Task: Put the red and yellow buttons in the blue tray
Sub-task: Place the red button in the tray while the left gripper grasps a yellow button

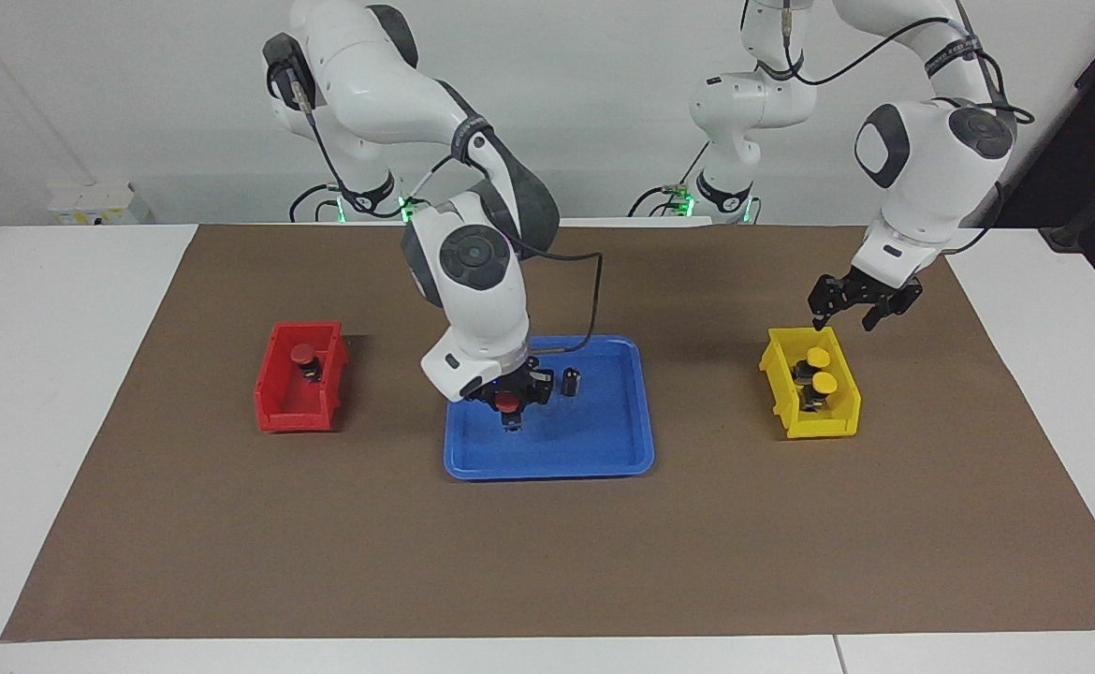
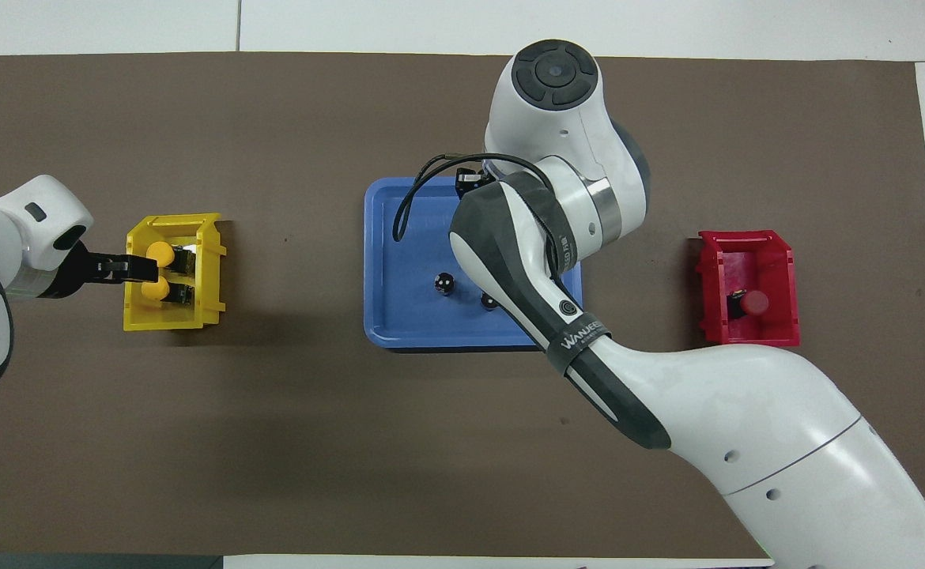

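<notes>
The right end effector (image 1: 508, 404) is gripping a red button (image 1: 506, 402) between closed fingers, holding it low over the blue tray (image 1: 604, 447); the overhead view is hiding this grasp under the arm. The left end effector (image 1: 847, 309) is hanging with fingers spread over the yellow bin (image 1: 833, 421), where two yellow buttons (image 1: 819, 371) are sitting. A second red button (image 1: 301, 354) is resting in the red bin (image 1: 290, 412). Two dark cylinders (image 2: 444, 283) are standing in the tray, one half covered.

red button (image 1: 506, 402) over blue tray (image 1: 604, 449)
</notes>
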`<move>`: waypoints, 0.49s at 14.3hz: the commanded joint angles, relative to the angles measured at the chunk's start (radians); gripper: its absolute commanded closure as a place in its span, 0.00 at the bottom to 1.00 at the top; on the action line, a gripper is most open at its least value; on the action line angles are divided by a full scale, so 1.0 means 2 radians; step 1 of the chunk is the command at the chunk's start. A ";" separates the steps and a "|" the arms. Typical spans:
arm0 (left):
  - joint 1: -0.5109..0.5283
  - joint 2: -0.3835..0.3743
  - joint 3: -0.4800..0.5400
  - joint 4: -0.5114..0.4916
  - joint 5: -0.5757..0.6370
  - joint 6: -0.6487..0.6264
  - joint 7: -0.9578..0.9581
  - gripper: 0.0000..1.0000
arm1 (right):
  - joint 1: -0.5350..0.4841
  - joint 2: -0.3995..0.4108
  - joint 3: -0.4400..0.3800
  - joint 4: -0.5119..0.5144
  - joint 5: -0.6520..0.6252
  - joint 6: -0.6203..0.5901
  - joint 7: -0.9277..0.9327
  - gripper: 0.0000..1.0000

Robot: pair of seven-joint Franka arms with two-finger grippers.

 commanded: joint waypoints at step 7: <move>-0.005 0.009 -0.001 -0.049 -0.004 0.070 0.003 0.18 | 0.004 -0.028 0.003 -0.083 -0.005 0.045 0.008 0.86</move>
